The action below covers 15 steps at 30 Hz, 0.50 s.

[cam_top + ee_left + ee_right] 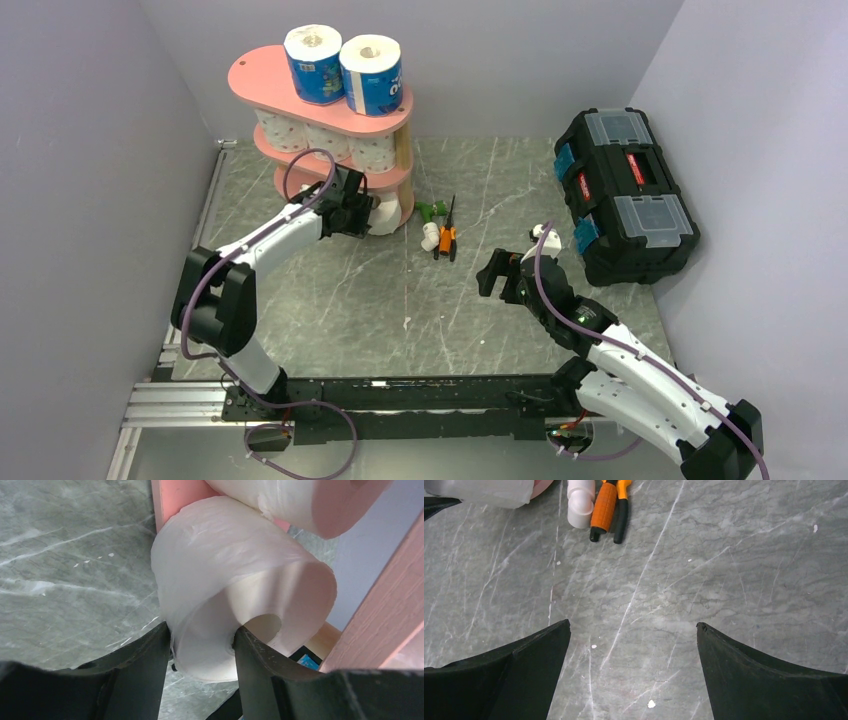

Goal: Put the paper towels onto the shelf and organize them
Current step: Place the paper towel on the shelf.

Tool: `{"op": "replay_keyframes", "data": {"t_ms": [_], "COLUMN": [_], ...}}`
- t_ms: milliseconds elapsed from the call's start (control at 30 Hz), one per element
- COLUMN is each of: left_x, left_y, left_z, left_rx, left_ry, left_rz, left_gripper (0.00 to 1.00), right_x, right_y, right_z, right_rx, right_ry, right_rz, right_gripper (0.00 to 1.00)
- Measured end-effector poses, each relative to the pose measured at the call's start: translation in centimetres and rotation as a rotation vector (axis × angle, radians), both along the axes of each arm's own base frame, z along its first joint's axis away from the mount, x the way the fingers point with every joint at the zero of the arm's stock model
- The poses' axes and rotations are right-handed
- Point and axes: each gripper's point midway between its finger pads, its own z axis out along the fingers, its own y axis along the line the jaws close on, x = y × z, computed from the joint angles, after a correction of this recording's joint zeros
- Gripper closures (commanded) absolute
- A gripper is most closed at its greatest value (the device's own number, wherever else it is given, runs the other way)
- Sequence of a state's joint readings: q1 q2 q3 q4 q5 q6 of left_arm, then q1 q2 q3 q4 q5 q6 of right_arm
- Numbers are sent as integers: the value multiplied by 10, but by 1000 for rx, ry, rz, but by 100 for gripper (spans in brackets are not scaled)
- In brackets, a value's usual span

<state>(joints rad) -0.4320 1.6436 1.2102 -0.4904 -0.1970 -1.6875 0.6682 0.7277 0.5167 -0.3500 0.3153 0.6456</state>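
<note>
Now the left gripper [202,630], clamped on a plain roll [225,565], holds it at the bottom tier of the shelf [255,75]; next, nudge inward and let go, right gripper [633,625] hanging spread.

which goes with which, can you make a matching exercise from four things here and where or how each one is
Things:
1. blue-wrapped rolls
2. plain white roll
3. black toolbox
4. right gripper

Places or states:
A. open above bare table
B. on the table's far right side
C. on the shelf top tier
D. pinched by the left gripper

Pairs: 1-C, 2-D, 3-B, 4-A
</note>
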Motion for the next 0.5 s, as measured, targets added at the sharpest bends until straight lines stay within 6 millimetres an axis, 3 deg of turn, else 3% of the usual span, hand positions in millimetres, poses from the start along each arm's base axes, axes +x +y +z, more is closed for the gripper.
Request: {"op": "replay_keyframes", "data": {"t_ms": [200, 500], "left_x": [3, 0], "left_y": [-3, -4], "left_z": [5, 18], "left_rx": [-17, -39], "left_ry": [-33, -71], "left_rz": [-4, -20], "left_gripper": [37, 35], "right_x": [0, 0], "right_y": [0, 0], "right_z": [0, 1], "right_rx": [1, 4], "right_ry": [1, -1], "right_rz": [1, 1], "right_gripper": [0, 0]}}
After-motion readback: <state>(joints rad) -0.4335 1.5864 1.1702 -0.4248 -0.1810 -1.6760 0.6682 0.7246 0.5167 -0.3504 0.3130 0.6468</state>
